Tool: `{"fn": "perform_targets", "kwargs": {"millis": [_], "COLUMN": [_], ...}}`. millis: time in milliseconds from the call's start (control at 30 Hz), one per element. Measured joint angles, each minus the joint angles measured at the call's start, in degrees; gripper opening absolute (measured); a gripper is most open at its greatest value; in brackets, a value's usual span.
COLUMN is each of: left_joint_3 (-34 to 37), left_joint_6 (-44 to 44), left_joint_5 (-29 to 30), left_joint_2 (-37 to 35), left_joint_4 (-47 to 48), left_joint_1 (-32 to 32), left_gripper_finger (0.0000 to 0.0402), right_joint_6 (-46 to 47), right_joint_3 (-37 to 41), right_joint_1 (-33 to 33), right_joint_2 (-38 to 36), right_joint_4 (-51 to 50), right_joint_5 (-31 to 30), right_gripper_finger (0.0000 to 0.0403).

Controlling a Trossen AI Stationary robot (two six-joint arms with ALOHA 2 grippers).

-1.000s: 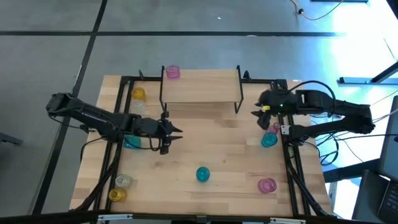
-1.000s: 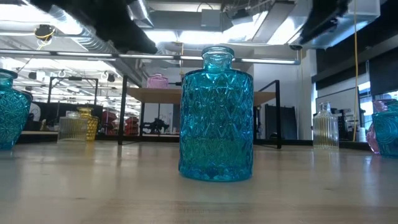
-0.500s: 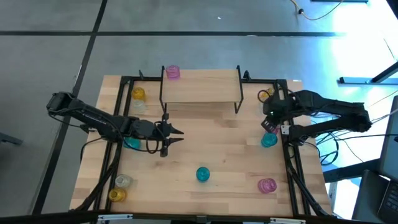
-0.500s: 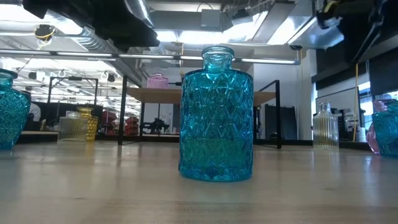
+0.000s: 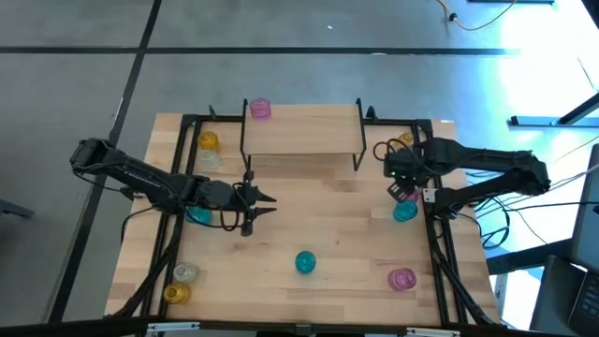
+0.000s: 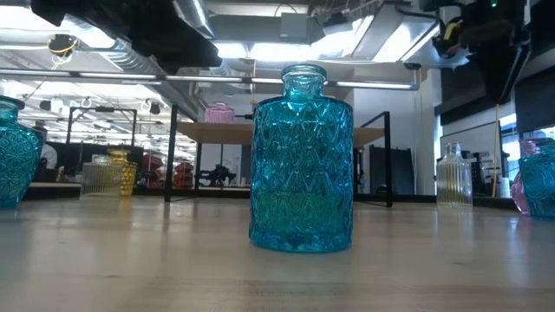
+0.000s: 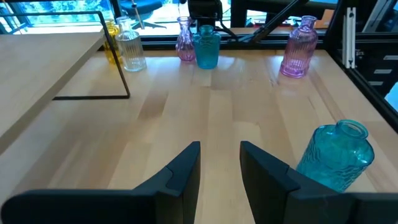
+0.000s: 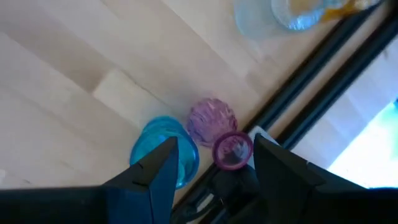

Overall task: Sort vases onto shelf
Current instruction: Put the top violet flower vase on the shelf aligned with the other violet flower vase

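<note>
The shelf (image 5: 301, 131) stands at the table's far middle, with one pink vase (image 5: 259, 109) on its board. My right gripper (image 8: 214, 165) is open and points down above a pink vase (image 8: 225, 140) that stands by the right rail (image 5: 432, 201), next to a teal vase (image 8: 163, 152). Its fingers are higher than the vase's mouth and touch nothing. My left gripper (image 7: 221, 155) is open and empty over the left middle of the table. A teal vase (image 7: 336, 155) stands upright on the table off to its side.
More vases stand around the edges: yellow (image 5: 208, 141) and clear (image 5: 206, 159) at far left, clear (image 5: 185, 272) and yellow (image 5: 174, 293) at near left, pink (image 5: 402, 278) at near right, yellow (image 5: 404, 140) at far right. The table's middle is bare wood.
My right gripper has tipped over from a slant to pointing nearly straight down, rolled at the wrist, and sunk a little over the pink vase by the right rail. Its fingers have stayed open. No vase has moved.
</note>
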State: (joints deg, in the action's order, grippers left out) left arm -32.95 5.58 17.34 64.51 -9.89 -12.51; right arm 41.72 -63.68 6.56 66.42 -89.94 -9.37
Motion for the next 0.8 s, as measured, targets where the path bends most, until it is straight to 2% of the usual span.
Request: {"fn": "perform_targets", "kwargs": {"millis": [233, 367, 533, 800], "left_joint_3": [0.0, 0.0, 0.0, 0.0], "left_joint_6": [0.0, 0.0, -0.1, -0.1], "left_joint_5": [0.0, 0.0, 0.0, 0.0], "left_joint_2": [0.0, 0.0, 0.0, 0.0], "left_joint_4": [0.0, 0.0, 0.0, 0.0], "left_joint_1": [0.0, 0.0, 0.0, 0.0], "left_gripper_finger": [0.0105, 0.0105, 0.0105, 0.0105], "right_joint_6": [-2.7, -3.2, -4.8, -5.6], "right_joint_3": [5.8, 8.6, 11.8, 14.7], "right_joint_1": [6.1, 7.4, 8.2, 8.2], "right_joint_2": [-0.3, -0.3, -0.3, -0.3], "right_joint_4": [0.5, 3.0, 5.2, 6.7], "right_joint_5": [4.2, 4.8, 9.2, 9.4], "right_gripper_finger": [0.0193, 0.0193, 0.0193, 0.0193]}}
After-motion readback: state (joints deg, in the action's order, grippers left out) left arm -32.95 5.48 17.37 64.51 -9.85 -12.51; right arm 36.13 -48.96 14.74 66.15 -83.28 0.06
